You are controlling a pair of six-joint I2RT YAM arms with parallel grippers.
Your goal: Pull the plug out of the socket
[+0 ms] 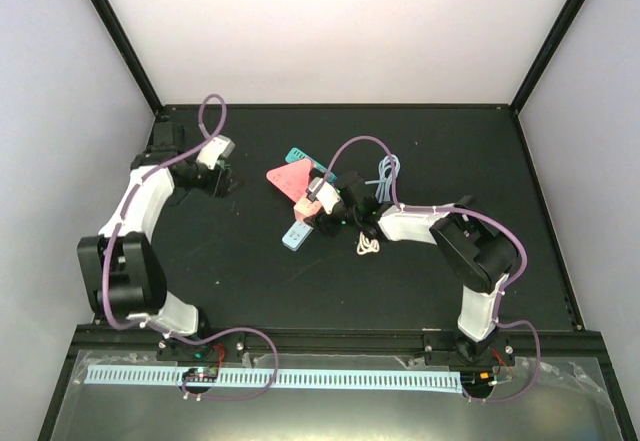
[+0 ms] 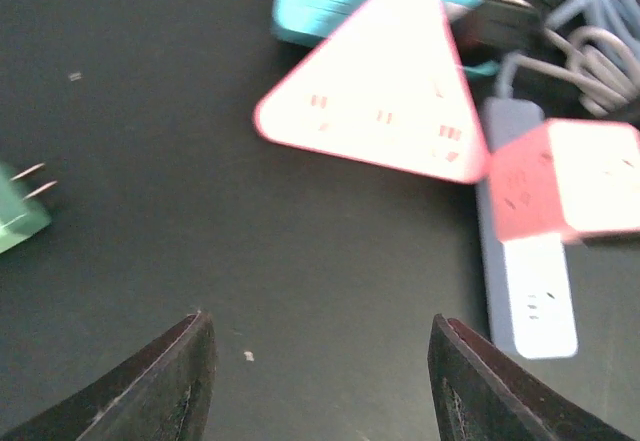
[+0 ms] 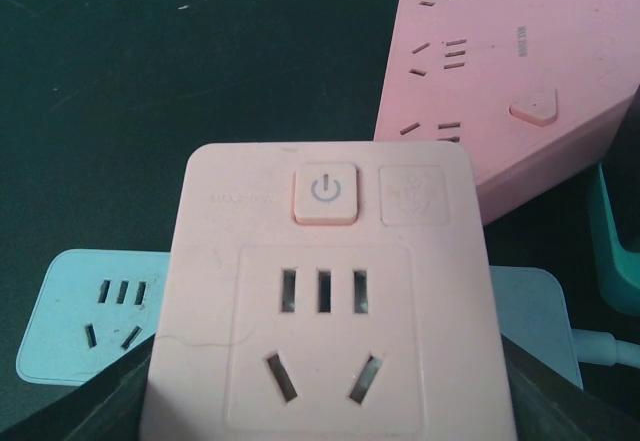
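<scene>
Pink cube plug (image 3: 320, 311) sits mid-desk on the pale blue strip (image 3: 80, 311), apparently seated in it. At far left a loose green plug (image 2: 15, 221) lies on the desk (image 1: 250, 291), and the left tool (image 2: 320, 329) hovers with jaws spread and empty, well apart from the strip. Further right lies a pink triangular socket block (image 2: 385, 91). On the right, the right tool (image 3: 325, 401) is clamped on the cube's two sides. The grasp looks made, so the pull is in hand. It calls for a straight lift; the strip, unpinned, may rise too.
</scene>
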